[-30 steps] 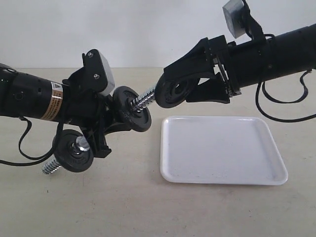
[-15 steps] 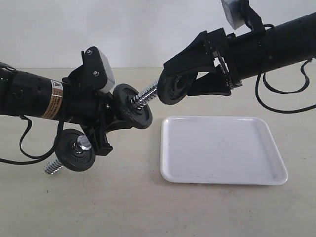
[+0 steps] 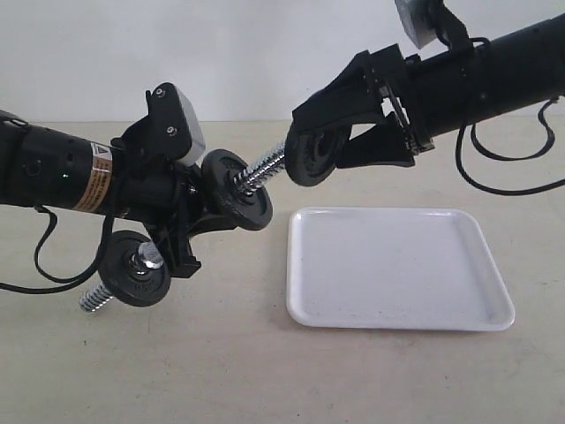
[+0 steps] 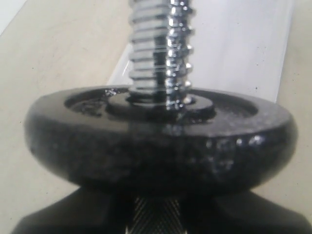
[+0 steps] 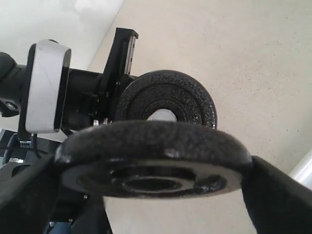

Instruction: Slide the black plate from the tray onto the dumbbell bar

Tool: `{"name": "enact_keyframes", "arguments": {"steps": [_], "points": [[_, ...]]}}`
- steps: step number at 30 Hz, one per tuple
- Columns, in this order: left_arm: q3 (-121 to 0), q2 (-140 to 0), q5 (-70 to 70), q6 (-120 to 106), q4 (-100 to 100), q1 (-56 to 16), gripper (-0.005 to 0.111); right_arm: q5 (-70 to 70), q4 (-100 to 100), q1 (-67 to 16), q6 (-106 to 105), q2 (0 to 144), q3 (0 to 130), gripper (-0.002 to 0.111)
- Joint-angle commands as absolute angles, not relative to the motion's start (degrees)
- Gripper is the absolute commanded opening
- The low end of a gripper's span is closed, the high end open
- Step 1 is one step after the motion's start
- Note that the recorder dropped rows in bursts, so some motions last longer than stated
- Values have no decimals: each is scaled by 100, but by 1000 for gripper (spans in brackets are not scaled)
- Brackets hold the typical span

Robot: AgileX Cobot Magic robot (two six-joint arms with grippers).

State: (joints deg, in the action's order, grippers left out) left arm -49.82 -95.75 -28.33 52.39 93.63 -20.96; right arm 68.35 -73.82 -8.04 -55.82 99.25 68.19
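Discs (image 3: 237, 203) half hide my left gripper (image 3: 188, 231) clamping the dumbbell bar (image 3: 261, 173). Right gripper (image 3: 320, 146) pinches the black plate (image 3: 309, 161), apparently at the bar's tip.

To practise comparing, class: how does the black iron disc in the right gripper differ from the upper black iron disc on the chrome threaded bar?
The black iron disc in the right gripper is clamped by its rim; the upper disc on the chrome threaded bar is carried by that bar. The gripped disc's hole looks empty; the mounted disc's holds the bar. Both are round, black, rough-surfaced.
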Motion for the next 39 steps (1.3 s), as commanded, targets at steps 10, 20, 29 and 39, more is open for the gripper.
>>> {"name": "enact_keyframes", "arguments": {"steps": [10,20,29,39], "points": [[-5147,-9304,-3361,5238,9278,-2116,4,6996,-7195,-784,-4868,9784,7504,0],[-5147,-9304,-3281,5238,9275,-2116,4,6996,-7122,-784,-4834,9784,7466,0],[-5147,-9304,-3282,5264,9253,-2116,4,6991,-7122,-794,-5452,9784,7466,0],[-5147,-9304,-3248,5264,9204,-2116,4,6419,-7234,-794,-5555,9784,7466,0]]}}
